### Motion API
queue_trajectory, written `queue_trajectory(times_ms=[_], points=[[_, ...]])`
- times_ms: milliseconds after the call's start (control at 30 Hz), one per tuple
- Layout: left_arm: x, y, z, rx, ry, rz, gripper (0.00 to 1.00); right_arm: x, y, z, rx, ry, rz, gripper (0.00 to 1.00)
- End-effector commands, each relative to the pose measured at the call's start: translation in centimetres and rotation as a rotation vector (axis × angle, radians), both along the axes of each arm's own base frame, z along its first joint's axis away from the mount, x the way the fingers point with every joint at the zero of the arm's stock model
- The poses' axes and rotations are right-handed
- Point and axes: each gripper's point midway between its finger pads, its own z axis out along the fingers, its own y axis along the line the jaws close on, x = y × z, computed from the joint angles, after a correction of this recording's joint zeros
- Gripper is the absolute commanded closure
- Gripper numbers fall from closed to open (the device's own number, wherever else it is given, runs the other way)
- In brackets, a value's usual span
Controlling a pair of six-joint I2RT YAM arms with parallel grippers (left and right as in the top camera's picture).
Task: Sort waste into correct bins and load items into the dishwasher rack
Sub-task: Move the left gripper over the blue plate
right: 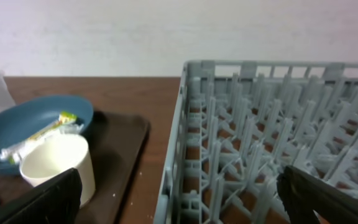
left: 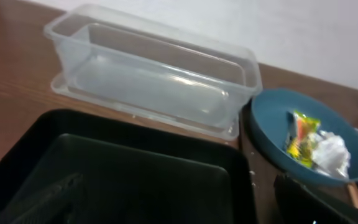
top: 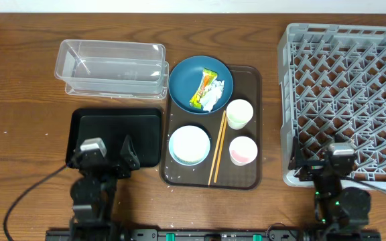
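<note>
no readable text, labels, numbers

- You have a dark brown rectangular plastic serving tray (top: 252, 84) lying flat near mid-table.
- Under it you see a brown wood-grain table (top: 19, 80).
- Plain white wall (right: 166, 31) behind the table.

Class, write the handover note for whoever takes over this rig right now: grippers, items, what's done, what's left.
Open and empty: left gripper, right gripper.
On the blue plate: wrapper, tissue.
That plate, bowl, white cup, pink cup and chopsticks sit on the brown tray.
Empty: clear tub, black tray, rack.
Done: nothing. Left: bin the waste, rack every item.
</note>
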Motion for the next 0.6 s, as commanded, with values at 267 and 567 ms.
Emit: queue_trajectory(times_ms=[267, 567], points=[[0.8, -1.5, 4.1, -0.072, 0.507, -0.073, 0.02, 1.3, -0.5, 2.9, -0.001, 0.406, -0.033, 0.01], [-0.5, -1.7, 2.5, -0.101, 0.822, -0.073, 0.02, 2.4, -0.5, 3.6, -0.011, 0.658, -0.033, 0.01]])
